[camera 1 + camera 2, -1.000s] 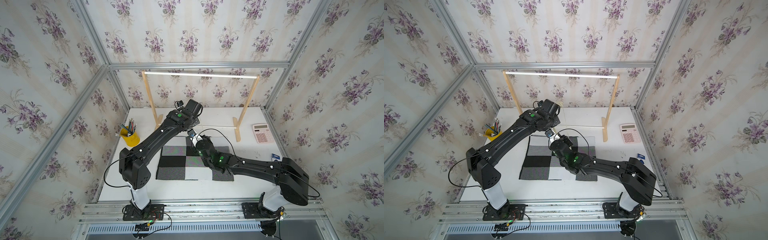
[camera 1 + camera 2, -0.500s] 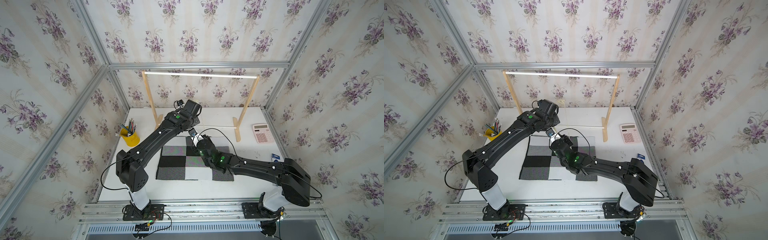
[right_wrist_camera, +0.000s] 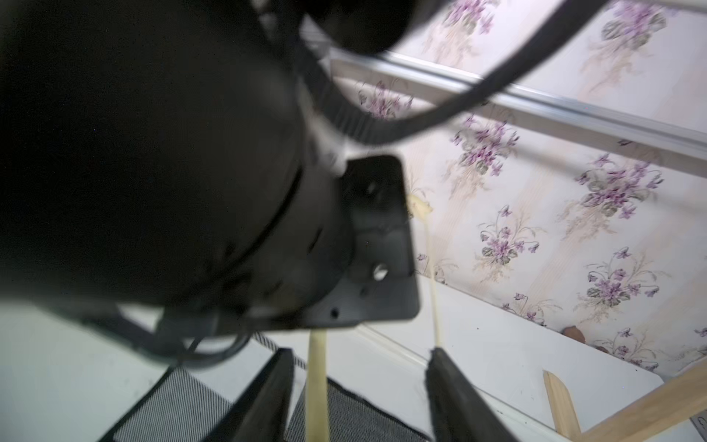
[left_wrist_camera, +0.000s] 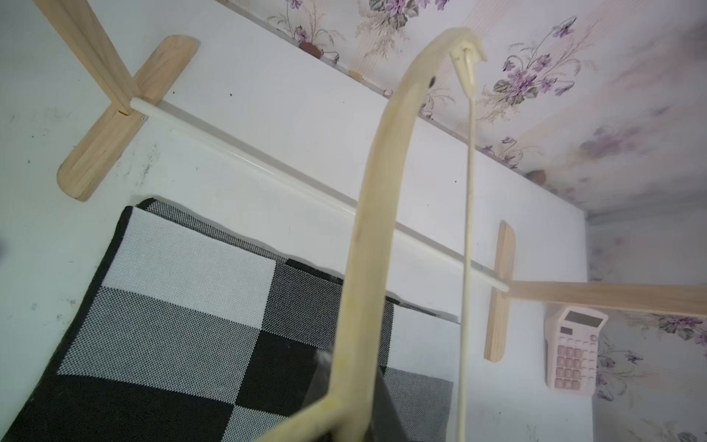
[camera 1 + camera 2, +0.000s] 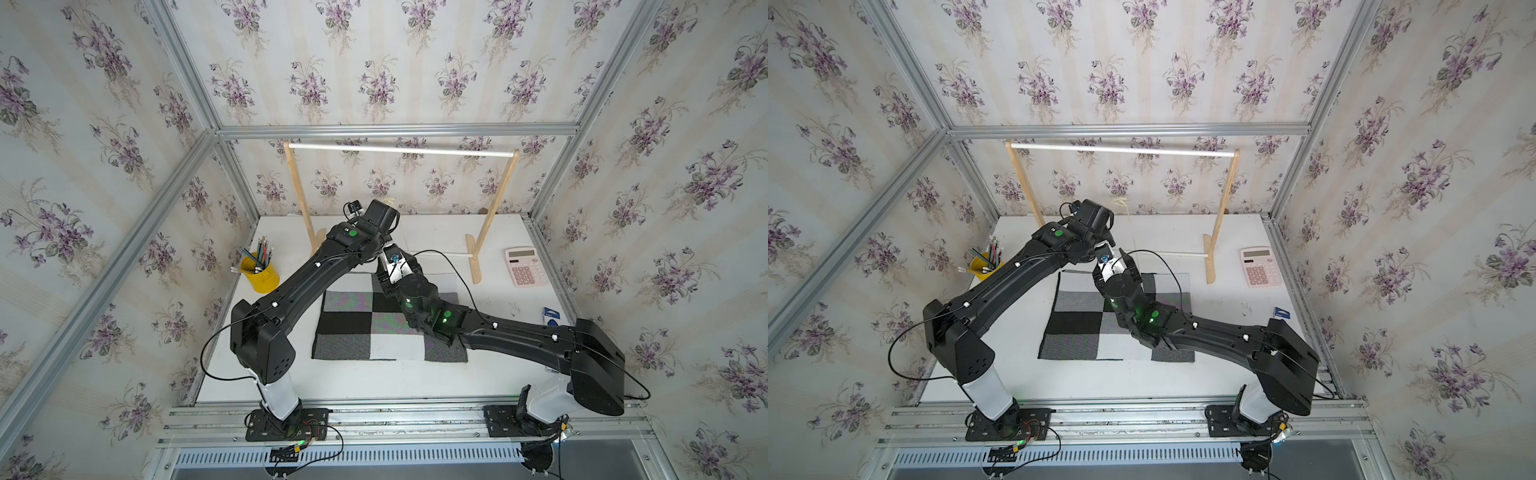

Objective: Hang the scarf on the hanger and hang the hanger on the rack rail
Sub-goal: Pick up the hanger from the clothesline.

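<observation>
The scarf (image 5: 353, 328) lies flat mid tabletop (image 5: 374, 382). Over its far edge my right tool (image 3: 359, 354) stands spread, the hanger (image 4: 378, 191) passing between its fingers (image 3: 264, 398) (contact I can't tell). My left tool (image 4: 350, 413) pinches the hanger, raised.

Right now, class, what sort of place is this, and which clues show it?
Probably a robot test cell dressed as a room: wallpaper panels in an aluminium frame, left arm and right arm bolted to a rail by a table, props like a clothes rack and calculator.
</observation>
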Robot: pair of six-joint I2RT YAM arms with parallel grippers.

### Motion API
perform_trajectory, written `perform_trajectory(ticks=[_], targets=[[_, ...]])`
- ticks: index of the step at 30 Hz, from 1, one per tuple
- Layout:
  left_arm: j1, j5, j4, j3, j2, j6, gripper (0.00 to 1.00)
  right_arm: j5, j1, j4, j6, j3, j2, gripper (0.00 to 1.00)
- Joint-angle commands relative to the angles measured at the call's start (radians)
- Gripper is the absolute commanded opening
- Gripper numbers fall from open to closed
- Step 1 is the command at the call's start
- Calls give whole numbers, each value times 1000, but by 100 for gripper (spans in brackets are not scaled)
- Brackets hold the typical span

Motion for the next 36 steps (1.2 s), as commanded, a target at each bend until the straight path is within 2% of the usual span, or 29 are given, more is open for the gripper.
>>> perform_trajectory(ticks=[1, 6, 14, 22, 26, 31, 36], targets=[[-2, -24, -63, 41, 12, 35, 0, 63, -1, 63, 34, -7, -22, 77], [0, -61, -211, 151, 65, 108, 0, 64, -1, 6, 81, -92, -115, 81], [1, -44, -284, 189, 75, 210, 0, 28, -1, -136, 135, -183, -241, 81], [0, -50, -426, 243, 115, 315, 0, -86, -6, -249, 195, -259, -391, 79], [-4, -51, -447, 189, 105, 267, 0, -157, -21, -283, 271, -308, -461, 79], [-12, -92, -393, 19, 47, 152, 0, -180, -46, -346, 367, -347, -502, 77], [-20, -116, -331, -129, -6, 66, 0, -309, -97, -336, 443, -420, -524, 75]])
